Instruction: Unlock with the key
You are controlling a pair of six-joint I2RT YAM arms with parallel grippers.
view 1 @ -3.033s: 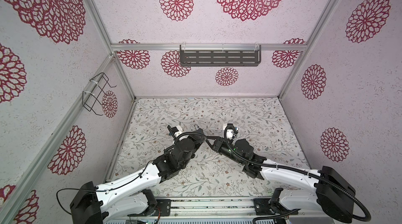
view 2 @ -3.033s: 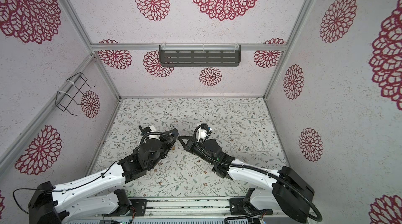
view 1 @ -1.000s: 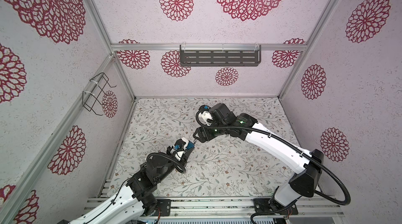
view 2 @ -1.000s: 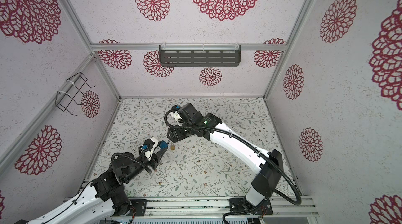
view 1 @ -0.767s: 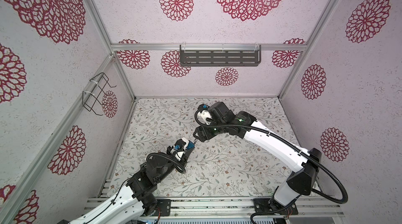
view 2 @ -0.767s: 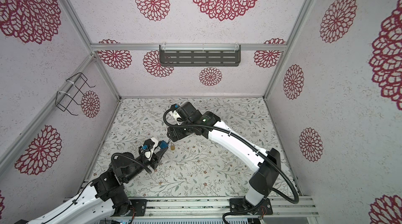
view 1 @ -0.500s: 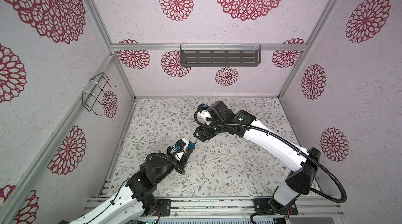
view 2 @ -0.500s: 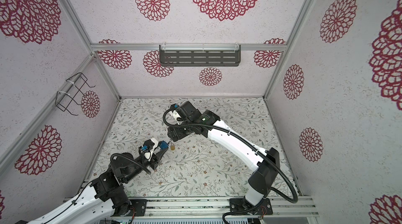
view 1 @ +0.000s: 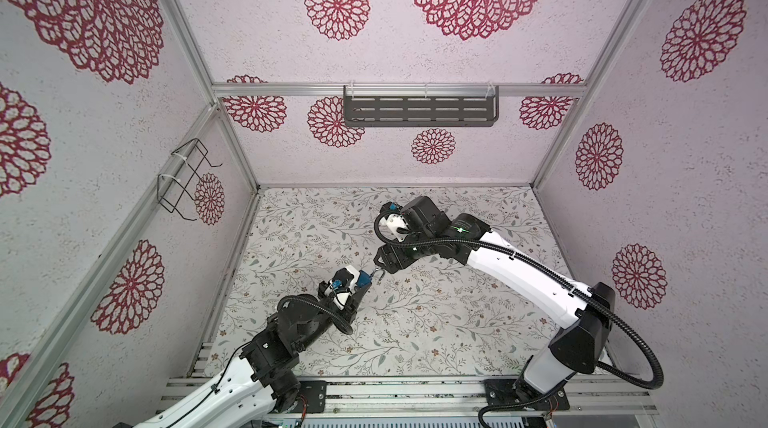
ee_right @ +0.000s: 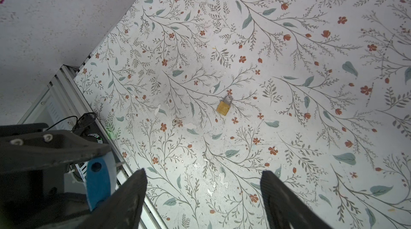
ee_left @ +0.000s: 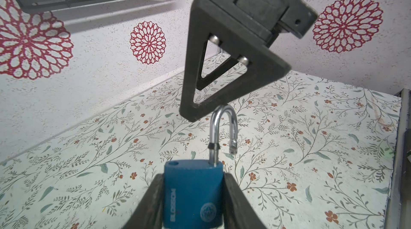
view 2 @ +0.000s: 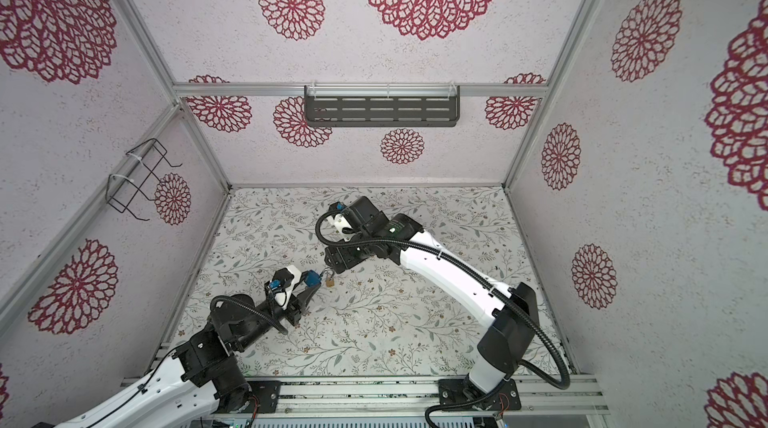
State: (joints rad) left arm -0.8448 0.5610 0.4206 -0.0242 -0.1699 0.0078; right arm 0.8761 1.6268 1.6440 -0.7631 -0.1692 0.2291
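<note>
My left gripper (ee_left: 193,175) is shut on a blue padlock (ee_left: 192,194) and holds it above the table, seen in both top views (view 1: 363,279) (view 2: 311,278). Its silver shackle (ee_left: 223,127) stands sprung open, with one end out of the body. My right gripper (ee_right: 202,173) hangs open just above the shackle with nothing between its fingers (ee_left: 222,72); both top views show it (view 1: 384,266) (view 2: 336,260). A small silver key (ee_right: 178,121) lies on the floral table, away from both grippers.
A small brass padlock (ee_right: 224,106) (view 2: 330,281) lies shut on the floral table (view 1: 436,313) near the key. A dark slotted shelf (view 1: 419,111) hangs on the back wall and a wire basket (view 1: 183,180) on the left wall.
Three seconds ago both arms were folded low at mid-table. Over the last second the right gripper has edged slightly away from the shackle; the left arm and blue padlock have stayed still.
</note>
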